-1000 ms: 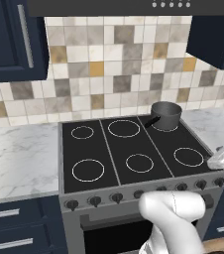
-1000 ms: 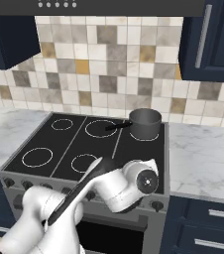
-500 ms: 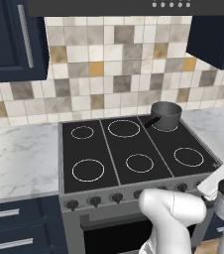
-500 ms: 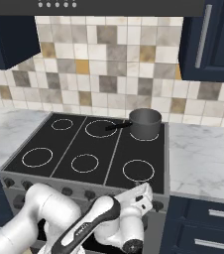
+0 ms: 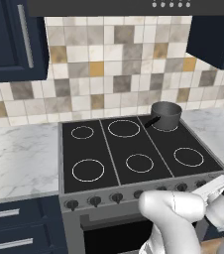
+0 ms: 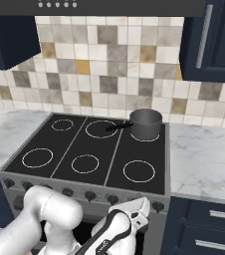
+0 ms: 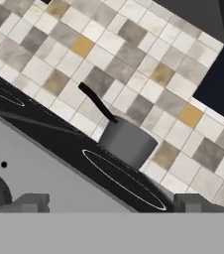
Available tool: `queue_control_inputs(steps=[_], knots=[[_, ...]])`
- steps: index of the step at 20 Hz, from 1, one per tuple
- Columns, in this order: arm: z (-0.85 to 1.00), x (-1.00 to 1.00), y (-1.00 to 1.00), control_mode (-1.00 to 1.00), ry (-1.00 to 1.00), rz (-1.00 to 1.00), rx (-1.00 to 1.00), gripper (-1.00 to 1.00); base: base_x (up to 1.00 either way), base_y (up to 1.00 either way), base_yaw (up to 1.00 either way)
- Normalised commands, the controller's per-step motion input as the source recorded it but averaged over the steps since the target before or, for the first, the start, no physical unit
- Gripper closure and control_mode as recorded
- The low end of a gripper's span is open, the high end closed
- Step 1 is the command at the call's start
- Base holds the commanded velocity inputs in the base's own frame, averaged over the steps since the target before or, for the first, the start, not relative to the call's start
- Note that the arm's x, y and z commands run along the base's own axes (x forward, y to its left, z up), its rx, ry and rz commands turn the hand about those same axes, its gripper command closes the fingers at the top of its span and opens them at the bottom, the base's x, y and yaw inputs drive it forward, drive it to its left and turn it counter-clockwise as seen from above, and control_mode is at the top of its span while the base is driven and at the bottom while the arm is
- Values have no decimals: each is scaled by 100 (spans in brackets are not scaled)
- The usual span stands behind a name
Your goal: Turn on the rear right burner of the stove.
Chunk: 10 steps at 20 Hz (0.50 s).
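End effector (image 7: pixel 109 204) low at stove (image 7: pixel 44 173) front, fingers apart; rear right burner under saucepan (image 7: pixel 126 141) at 12 o'clock.

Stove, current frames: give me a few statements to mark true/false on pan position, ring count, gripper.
1. The saucepan sits on the rear right burner of the stove. True.
2. The pan's handle points toward the right counter. False: it points left, toward the middle rear ring.
3. The cooktop has four white rings. False: six.
4. The gripper is down by the stove's front edge, on the right side. True.
5. A lid covers the saucepan. False: it is open on top.
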Motion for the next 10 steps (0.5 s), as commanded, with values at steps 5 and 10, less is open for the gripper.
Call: queue_control_inputs(steps=[5,10], knots=[[-41,0,-72,-100,0,0,18,-100,0,0,0],[-56,0,-28,-100,0,0,18,-100,0,0,0]])
